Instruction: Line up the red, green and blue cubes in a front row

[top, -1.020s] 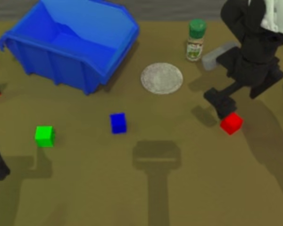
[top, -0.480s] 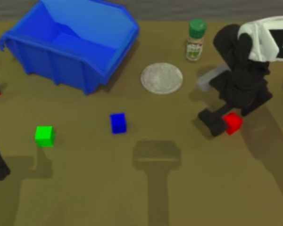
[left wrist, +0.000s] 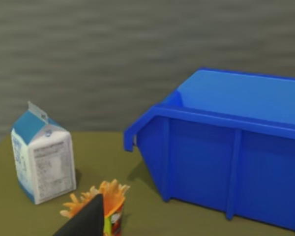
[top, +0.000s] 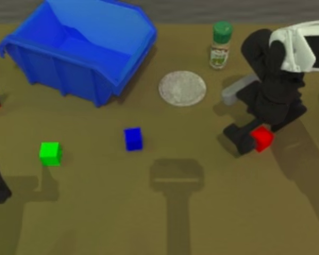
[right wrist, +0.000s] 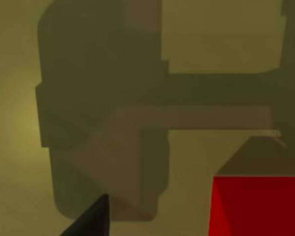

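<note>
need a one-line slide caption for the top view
Right gripper down at the red cube; green cube and blue cube wait apart; left arm parked at the left edge.

table (top: 202,223) olive | on it: red cube (top: 262,138), green cube (top: 50,153), blue cube (top: 133,138), blue bin (top: 69,74), round disc (top: 182,88), spice bottle (top: 220,45)

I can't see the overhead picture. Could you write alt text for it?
The right arm's black claw is down at a small bright red cube on the olive table's right side. A green cube and a deep blue cube sit to the left, in front of a large blue plastic bin.
</note>
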`<action>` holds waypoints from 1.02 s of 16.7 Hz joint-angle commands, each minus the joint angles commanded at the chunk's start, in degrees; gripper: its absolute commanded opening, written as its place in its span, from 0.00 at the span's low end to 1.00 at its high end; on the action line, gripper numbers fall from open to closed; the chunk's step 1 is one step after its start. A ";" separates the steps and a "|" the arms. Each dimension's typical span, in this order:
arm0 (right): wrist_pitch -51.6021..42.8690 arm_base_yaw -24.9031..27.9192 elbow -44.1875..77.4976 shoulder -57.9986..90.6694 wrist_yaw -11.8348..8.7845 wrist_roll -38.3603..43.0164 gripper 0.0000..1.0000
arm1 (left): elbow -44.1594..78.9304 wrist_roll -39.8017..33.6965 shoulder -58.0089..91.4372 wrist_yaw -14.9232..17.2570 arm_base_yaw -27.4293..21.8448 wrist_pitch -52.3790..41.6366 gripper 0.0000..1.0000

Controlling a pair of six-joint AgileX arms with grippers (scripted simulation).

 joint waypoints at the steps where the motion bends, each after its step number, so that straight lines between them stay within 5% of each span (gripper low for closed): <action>1: 0.00 0.00 0.00 0.00 0.00 0.00 0.77 | 0.00 0.00 0.00 0.00 0.00 0.00 1.00; 11: 0.00 0.00 0.00 0.00 0.00 0.00 0.02 | 0.00 0.00 0.00 0.00 0.00 0.00 1.00; 17: 0.00 0.00 0.00 0.00 0.00 0.00 0.00 | 0.00 0.00 0.00 0.00 0.00 0.00 1.00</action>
